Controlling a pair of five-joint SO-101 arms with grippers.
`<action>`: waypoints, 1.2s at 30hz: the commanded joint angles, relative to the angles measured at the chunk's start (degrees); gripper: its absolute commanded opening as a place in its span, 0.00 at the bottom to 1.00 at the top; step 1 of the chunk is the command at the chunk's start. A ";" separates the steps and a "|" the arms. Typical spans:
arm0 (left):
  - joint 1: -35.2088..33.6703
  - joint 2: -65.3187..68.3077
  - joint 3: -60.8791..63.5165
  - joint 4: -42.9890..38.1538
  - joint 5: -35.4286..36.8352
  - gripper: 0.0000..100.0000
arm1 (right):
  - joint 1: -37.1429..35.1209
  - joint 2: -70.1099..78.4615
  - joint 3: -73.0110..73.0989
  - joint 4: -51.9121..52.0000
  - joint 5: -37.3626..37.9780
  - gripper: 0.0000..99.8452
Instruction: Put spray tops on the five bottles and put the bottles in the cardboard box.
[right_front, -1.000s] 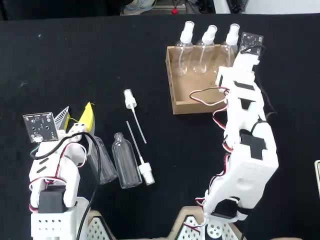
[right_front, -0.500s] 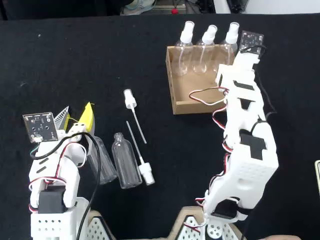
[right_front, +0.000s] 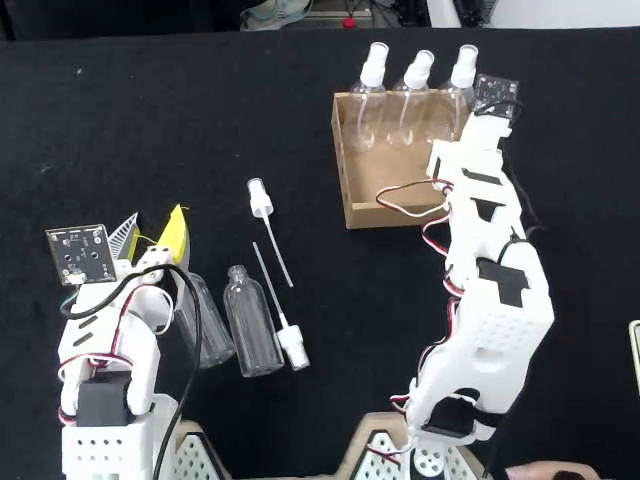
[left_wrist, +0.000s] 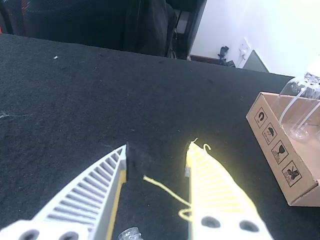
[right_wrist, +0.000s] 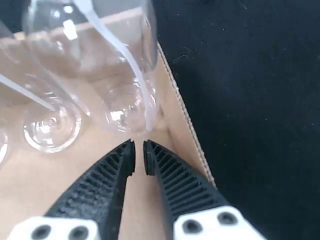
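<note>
Right wrist view: right hand (right_wrist: 139, 156) narrow, empty, just beside a capped spray bottle (right_wrist: 124, 107) in the cardboard box (right_wrist: 169, 127); a careless lift-out could topple it.

High view: fixed above, looking steeply down on the whole table (right_front: 150, 120), with both arm bases at the near edge, the cardboard box (right_front: 345, 185) toward the far side and a strip of room past it. Left wrist view: low over the cloth, facing forward past the left gripper (left_wrist: 157, 147) toward the room behind, with the same box farther off. Right wrist view: very close, pointing down over the right gripper (right_wrist: 138, 145) into that box, onto the bases of the bottles (right_wrist: 122, 107) that the high view sees from above.
</note>
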 joint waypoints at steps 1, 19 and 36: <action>-0.57 -0.97 -1.45 0.09 0.35 0.19 | -1.14 -0.75 -2.68 -2.11 0.44 0.01; -0.57 -0.97 -1.45 0.09 0.35 0.19 | -2.11 -0.48 -2.33 -5.01 0.44 0.01; -0.57 -0.97 -1.45 0.09 0.35 0.19 | -2.29 -0.48 -2.51 -5.80 0.44 0.01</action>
